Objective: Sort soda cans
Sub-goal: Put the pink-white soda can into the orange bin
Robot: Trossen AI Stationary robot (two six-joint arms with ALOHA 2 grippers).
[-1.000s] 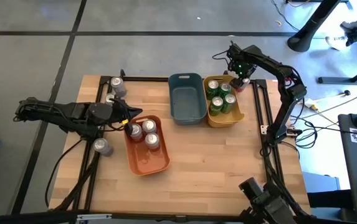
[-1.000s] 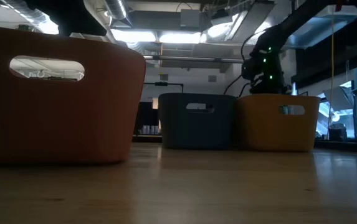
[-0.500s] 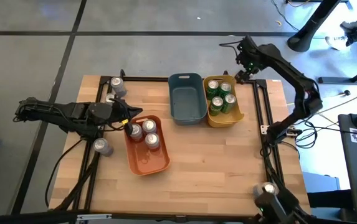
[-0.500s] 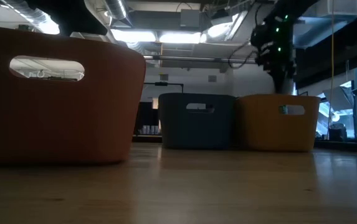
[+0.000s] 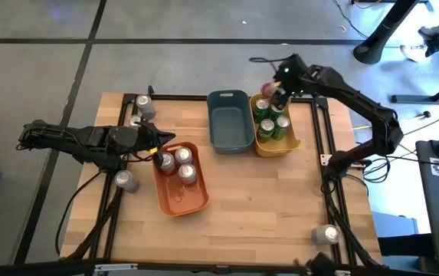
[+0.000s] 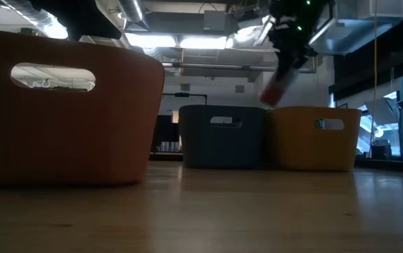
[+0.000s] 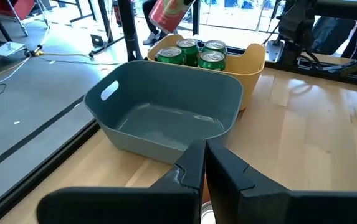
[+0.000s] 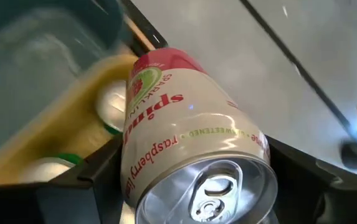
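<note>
A pink-and-white soda can (image 8: 184, 118) hangs tilted over the far rim of the yellow bin (image 5: 290, 144), with my right gripper (image 5: 275, 90) shut on it. In the low view the can (image 6: 274, 87) shows above the yellow bin (image 6: 314, 140). Several green cans (image 5: 269, 121) stand in that bin. The grey-blue bin (image 5: 230, 138) beside it has no cans in it. Silver cans (image 5: 181, 162) stand in the orange bin (image 5: 181, 199). My left gripper (image 5: 156, 151) is shut over the orange bin's far left corner, with nothing between its fingers (image 7: 194, 163). My right gripper pinches the can's side wall (image 8: 131, 155) between its two fingers (image 8: 100, 177), near the can's silver top end. The fingers slant downward from the table's far right. The can is lifted clear and tilted, its bottom end lower than its top.
Loose silver cans stand on the table at the far left (image 5: 144, 106), the left edge (image 5: 126, 180) and the near right (image 5: 328, 234). Bare wood lies in the middle and near side of the table (image 5: 265, 207). Black frame rails (image 5: 320, 146) run along both table sides.
My right gripper has risen with the pink-and-white can from beside the yellow bin's far right corner and swung toward the table's left, over the bin's far rim. It has tipped to point less steeply downward, and the can has gone from standing to tilted.
</note>
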